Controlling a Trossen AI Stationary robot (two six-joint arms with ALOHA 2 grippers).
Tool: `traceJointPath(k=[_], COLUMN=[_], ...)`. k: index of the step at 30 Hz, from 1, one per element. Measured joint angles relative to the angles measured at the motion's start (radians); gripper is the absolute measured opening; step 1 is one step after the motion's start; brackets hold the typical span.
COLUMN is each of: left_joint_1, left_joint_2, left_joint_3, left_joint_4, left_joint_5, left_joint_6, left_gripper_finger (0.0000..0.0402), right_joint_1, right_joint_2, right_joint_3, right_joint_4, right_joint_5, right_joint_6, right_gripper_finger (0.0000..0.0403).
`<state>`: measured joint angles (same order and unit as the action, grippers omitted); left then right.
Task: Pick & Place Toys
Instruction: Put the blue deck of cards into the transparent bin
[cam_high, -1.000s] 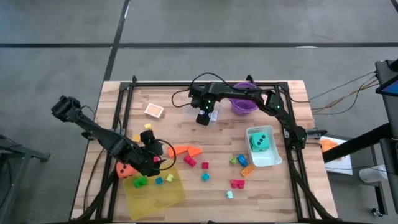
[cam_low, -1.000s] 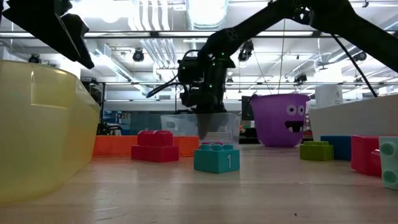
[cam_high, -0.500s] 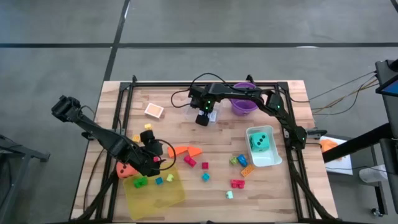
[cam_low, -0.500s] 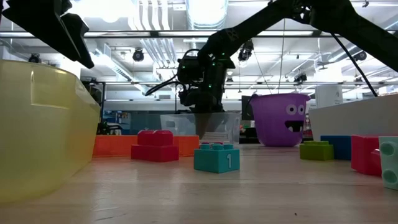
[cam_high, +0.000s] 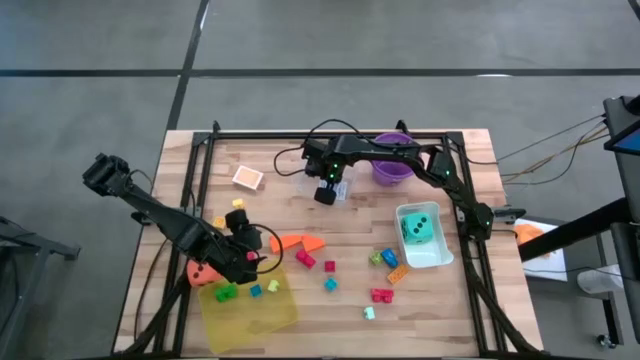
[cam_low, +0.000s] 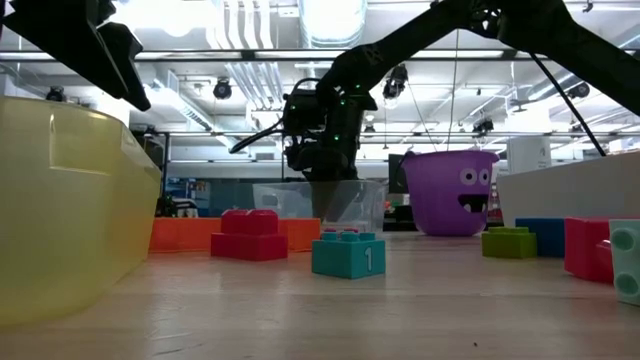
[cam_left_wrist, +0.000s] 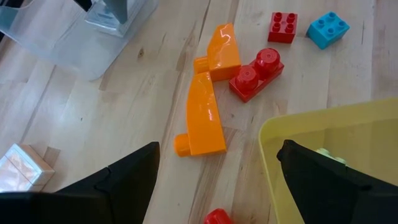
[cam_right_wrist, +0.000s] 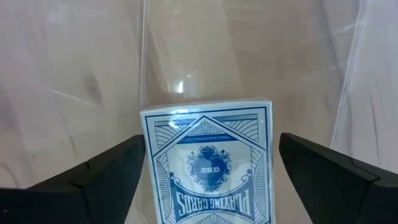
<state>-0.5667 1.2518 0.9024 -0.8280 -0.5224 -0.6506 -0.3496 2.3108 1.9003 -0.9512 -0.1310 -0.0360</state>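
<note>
My right gripper (cam_right_wrist: 208, 146) hangs pointing down into a clear tub (cam_high: 341, 186) at the table's far middle. It is open, and a blue card pack (cam_right_wrist: 208, 168) lies flat between its fingers. My left gripper (cam_left_wrist: 217, 149) is open at the near left with nothing in it. It hovers over the corner of a yellow tray (cam_left_wrist: 336, 149), beside two orange wedge pieces (cam_left_wrist: 204, 121). Small bright bricks (cam_high: 330, 266) lie scattered on the wood. A teal die (cam_high: 417, 228) sits in a white tub (cam_high: 438, 254). My right gripper's fingers stand at the card pack's two long edges (cam_right_wrist: 268, 155), coming from above. A thin gap shows at one finger. Whether the other finger touches the pack, I cannot tell. The pack lies flat inside the clear tub.
A purple bucket (cam_high: 392, 168) stands just right of the clear tub. A pale block (cam_high: 248, 178) lies at the far left. An orange die (cam_high: 203, 272) sits by the yellow tray (cam_high: 250, 305). Black frame rails (cam_high: 200, 175) run along the table's sides.
</note>
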Motion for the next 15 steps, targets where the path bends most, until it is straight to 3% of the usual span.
traceJointPath(k=[15], left_joint_1=[0.000], left_joint_2=[0.000], left_joint_3=[0.000], left_joint_4=[0.000], left_joint_5=[0.000], left_joint_6=[-0.003], left_gripper_finger=[0.0326], right_joint_1=[0.000], right_joint_2=[-0.005], right_joint_3=[0.000], right_joint_4=[-0.010], right_joint_5=[0.002], right_joint_6=[-0.001], right_gripper_finger=[0.0370])
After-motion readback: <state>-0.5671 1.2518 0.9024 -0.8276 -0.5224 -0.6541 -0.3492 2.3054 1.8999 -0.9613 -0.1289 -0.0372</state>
